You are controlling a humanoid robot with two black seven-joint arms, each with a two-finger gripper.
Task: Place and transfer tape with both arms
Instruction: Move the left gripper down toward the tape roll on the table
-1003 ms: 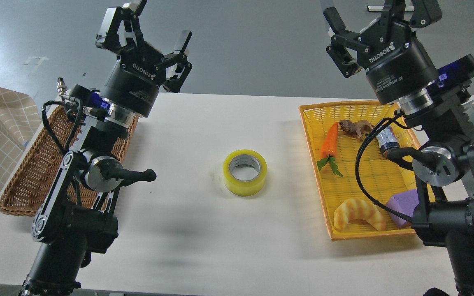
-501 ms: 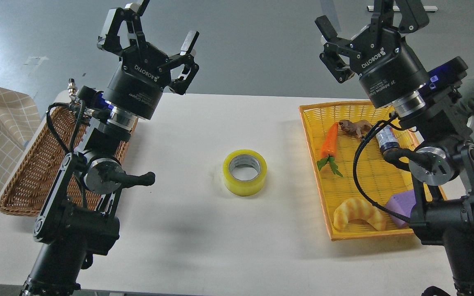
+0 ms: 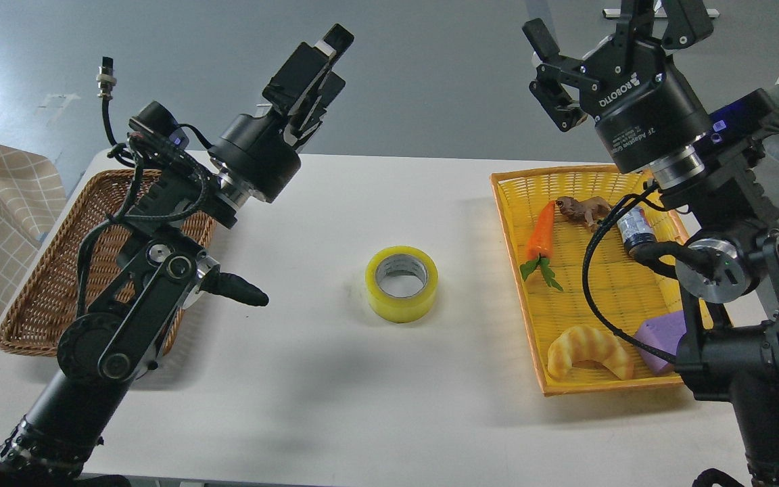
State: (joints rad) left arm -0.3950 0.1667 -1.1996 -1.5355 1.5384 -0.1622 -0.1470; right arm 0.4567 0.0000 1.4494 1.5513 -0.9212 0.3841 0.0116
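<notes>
My right end effector (image 3: 616, 20) reads ROBOTIQ, fingers spread wide. Left end effector (image 3: 318, 64) is edge-on, can't tell its state. Glossy yellow tape (image 3: 402, 283) sits flat on the white tabletop (image 3: 335, 379)

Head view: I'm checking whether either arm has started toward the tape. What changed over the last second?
The left gripper turned at the wrist, so it is now seen edge-on, and swung right, toward the table's middle; its arm leaned in. The right gripper only shifted slightly, jaws open. Neither took hold of anything. The tape lies untouched on the table; both baskets and their contents stayed put.
</notes>
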